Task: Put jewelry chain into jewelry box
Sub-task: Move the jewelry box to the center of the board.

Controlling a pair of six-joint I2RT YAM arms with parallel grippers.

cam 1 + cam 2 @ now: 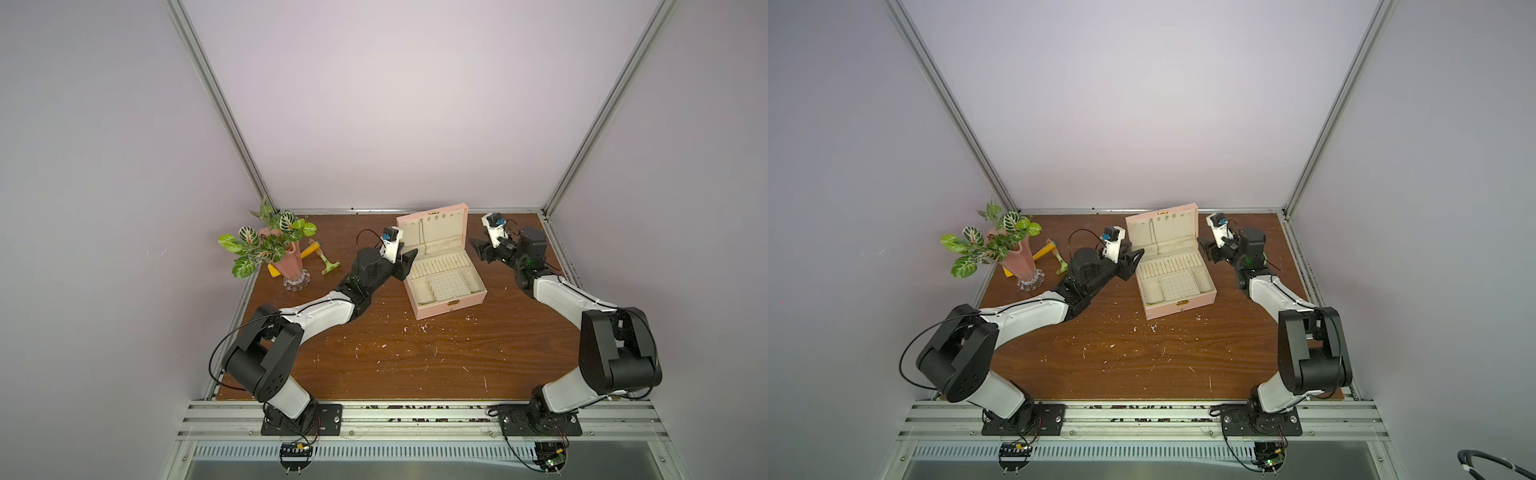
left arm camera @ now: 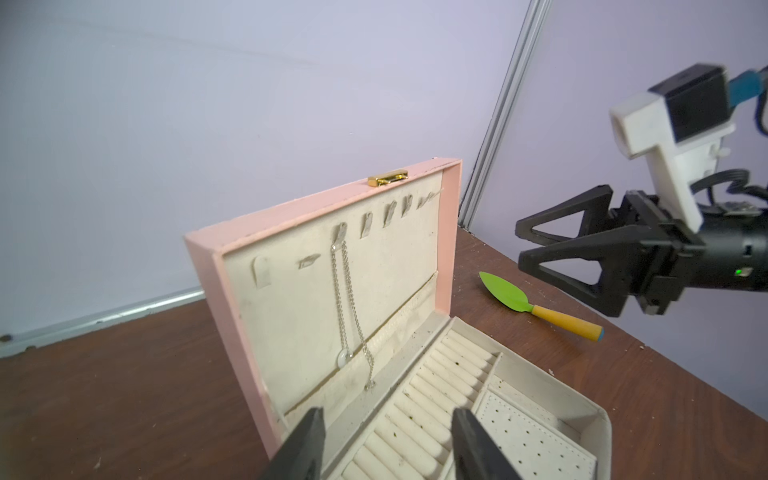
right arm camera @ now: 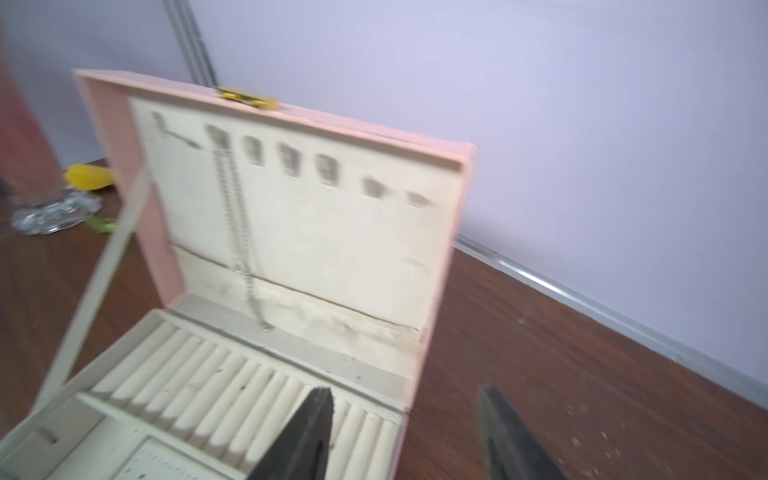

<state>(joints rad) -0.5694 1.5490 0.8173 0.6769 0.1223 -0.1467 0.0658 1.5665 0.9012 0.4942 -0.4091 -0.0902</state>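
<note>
A pale pink rectangular jewelry box [image 1: 451, 305] with cream lining stands open on the brown wood-grain worktop [image 1: 395, 357], its hinged lid upright and a small gold clasp [image 2: 387, 178] on the lid's top edge. The thin silvery jewelry chain [image 2: 345, 299] hangs inside that lid from one of the small hooks in the lining. It falls in two strands down the cream panel, with a tiny round pendant near the bottom and its loose end reaching the fold where the lid meets the tray; in both top views it shows only as a faint line on the lid [image 1: 423, 239] [image 1: 1154, 237]. The black left fingers [image 2: 307, 440] are spread wide with nothing between them, just beside the box's end where the lid joins the ring-roll slots [image 1: 409, 258]. The black right fingers [image 3: 307, 436] are also spread wide and hold nothing, near the opposite end of the box but apart from it [image 1: 480, 249]. Past the left fingers from the box stands a leafy green plant in a pink vase [image 1: 291, 266]; a green-bladed toy spatula with a yellow handle [image 2: 509, 293] lies to the right of the box, near the right fingers
</note>
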